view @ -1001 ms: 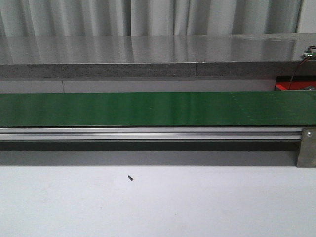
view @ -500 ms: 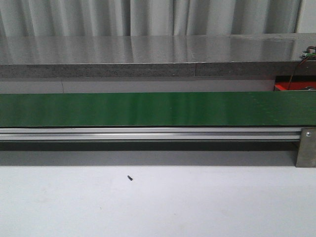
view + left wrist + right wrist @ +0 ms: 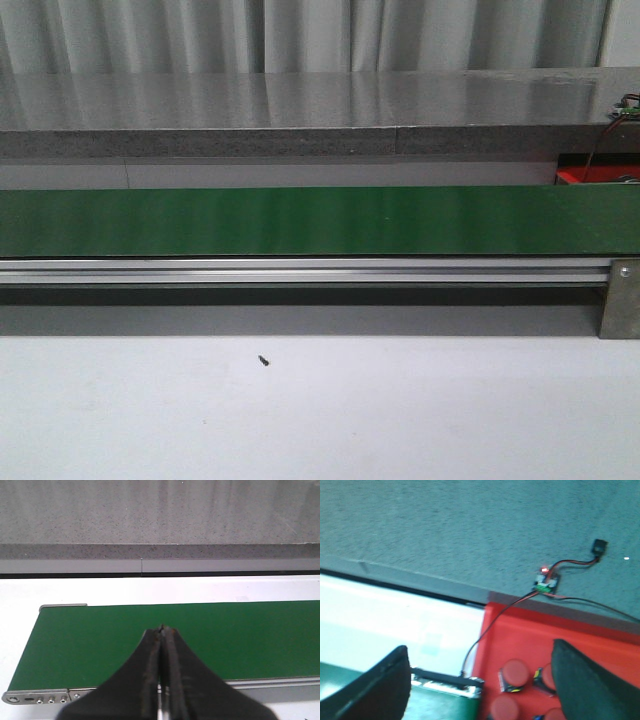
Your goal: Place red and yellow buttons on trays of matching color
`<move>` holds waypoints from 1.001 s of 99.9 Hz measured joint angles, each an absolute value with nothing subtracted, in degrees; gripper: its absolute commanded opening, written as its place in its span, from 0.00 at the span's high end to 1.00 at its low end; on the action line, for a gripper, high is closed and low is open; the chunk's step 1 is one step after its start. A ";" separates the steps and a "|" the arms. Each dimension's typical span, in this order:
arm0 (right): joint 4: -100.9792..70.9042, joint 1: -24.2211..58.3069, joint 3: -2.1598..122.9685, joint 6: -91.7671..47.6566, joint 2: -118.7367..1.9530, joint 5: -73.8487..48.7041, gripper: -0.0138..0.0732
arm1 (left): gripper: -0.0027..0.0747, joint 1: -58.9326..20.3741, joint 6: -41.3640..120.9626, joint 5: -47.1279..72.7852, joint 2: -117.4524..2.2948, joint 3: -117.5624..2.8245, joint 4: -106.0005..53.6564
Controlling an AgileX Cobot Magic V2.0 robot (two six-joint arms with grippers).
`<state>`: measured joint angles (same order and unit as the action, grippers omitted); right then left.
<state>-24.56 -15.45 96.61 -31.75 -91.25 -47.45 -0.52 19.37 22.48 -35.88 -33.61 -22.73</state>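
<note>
The left gripper [image 3: 162, 630] was closed, its two dark fingers [image 3: 150, 680] pressed together to a point with nothing between them; it hung over the green belt [image 3: 200, 635], whose rounded left end with its metal bracket [image 3: 35, 697] showed in the left wrist view; white table lay beyond the belt, and beyond that a grey speckled ledge [image 3: 160, 515].

The right gripper [image 3: 480, 680] stood wide open and empty, one dark finger [image 3: 375, 690] to each side of the right wrist view; it hung above a red tray [image 3: 600, 650] at the right end of the belt; several red buttons [image 3: 515, 672] lay in that tray, clustered at its near side, some partly hidden behind the finger; no yellow button or yellow tray could be seen in any view.

A small circuit board [image 3: 546, 580] with a lit red light sat on the grey ledge just beyond the tray; red and black wires [image 3: 495, 620] ran from it, one down past the tray's edge to the end of the belt.

In the front view neither gripper appeared; the belt [image 3: 300, 220] ran across from left to right with an aluminium rail [image 3: 300, 270] along its near side and a metal bracket [image 3: 620, 300] at the right; a corner of the red tray [image 3: 590, 175] showed at the far right; a small dark speck [image 3: 264, 360] lay on the white table [image 3: 400, 420] near the camera; pale curtains [image 3: 300, 30] hung behind the ledge.
</note>
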 measured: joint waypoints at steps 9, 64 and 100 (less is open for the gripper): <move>-24.66 -13.25 88.48 -31.75 -85.75 -44.03 0.18 | 0.99 -0.52 19.37 22.48 -35.88 -33.61 -22.73; -25.78 -2.71 42.49 -31.83 -43.57 -29.39 0.34 | 0.99 -0.52 19.37 22.48 -35.88 -33.61 -22.73; -25.78 -2.71 28.51 -31.83 -18.13 -30.54 0.87 | 0.99 -0.52 19.37 22.48 -35.88 -33.61 -22.73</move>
